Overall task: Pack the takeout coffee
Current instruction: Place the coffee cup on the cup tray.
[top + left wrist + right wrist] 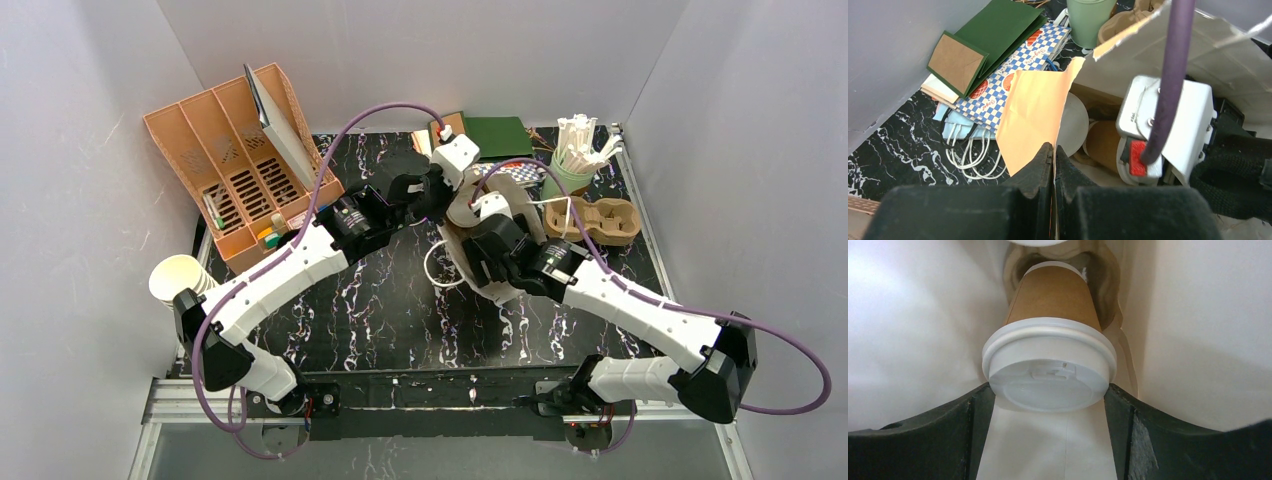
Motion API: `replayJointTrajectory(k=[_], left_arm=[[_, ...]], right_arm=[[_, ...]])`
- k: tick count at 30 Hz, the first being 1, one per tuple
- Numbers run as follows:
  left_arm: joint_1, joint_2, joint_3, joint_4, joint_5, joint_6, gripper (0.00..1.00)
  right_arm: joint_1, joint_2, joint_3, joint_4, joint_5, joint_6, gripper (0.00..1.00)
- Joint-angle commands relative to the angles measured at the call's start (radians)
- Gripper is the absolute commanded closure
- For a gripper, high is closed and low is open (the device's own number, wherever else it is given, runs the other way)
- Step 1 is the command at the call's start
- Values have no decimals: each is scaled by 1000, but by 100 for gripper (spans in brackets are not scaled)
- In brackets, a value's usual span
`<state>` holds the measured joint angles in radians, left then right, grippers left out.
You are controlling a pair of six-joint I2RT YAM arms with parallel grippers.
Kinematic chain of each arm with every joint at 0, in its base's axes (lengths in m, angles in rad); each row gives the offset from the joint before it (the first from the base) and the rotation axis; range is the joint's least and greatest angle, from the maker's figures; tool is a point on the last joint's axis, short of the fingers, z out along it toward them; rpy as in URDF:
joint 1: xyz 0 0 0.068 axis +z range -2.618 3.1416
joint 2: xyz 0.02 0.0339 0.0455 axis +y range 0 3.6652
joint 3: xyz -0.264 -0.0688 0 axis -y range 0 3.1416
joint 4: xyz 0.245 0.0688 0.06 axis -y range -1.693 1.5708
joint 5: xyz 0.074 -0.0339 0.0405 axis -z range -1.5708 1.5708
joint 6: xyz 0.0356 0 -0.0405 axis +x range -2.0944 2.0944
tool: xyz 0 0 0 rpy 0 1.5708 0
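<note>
right gripper (1048, 407) inside white paper bag (908, 330), fingers part-closed against the white round plastic lid (1048, 372) | tan-brown paper cup (1053, 295) stood between those fingers, lid towards wrist, base in pale moulded holder (1015, 265) | left gripper (1054, 160) pinched fully closed on bag's orange-tan paper flap (1035, 112)

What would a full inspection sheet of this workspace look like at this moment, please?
Surface: black marbled table, no spills seen.
Job's things: lidded coffee cup inside the white paper bag.
Clutter: orange organizer, cream cup stack, green cup of stirrers, folded bags, cardboard carrier.
Grippers: left gripper, jaws shut on the bag's edge; right gripper, jaws held wide around the cup's lid.
Cables: purple cables loop off both arms.
Surroundings: white walls; nothing else seen.
</note>
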<state>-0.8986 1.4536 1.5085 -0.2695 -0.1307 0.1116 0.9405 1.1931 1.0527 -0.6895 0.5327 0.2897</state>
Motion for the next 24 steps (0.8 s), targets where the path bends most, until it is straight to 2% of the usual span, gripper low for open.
replayJointTrajectory(k=[1, 12, 24], left_arm=[[4, -15, 39, 15, 37, 1, 100], [4, -22, 25, 29, 59, -19, 100], [4, -6, 11, 55, 87, -56, 100]], right_arm=[[-30, 22, 59, -36, 86, 22, 72], [-164, 60, 60, 30, -50, -22, 70], [-178, 34, -1, 154, -136, -87, 70]])
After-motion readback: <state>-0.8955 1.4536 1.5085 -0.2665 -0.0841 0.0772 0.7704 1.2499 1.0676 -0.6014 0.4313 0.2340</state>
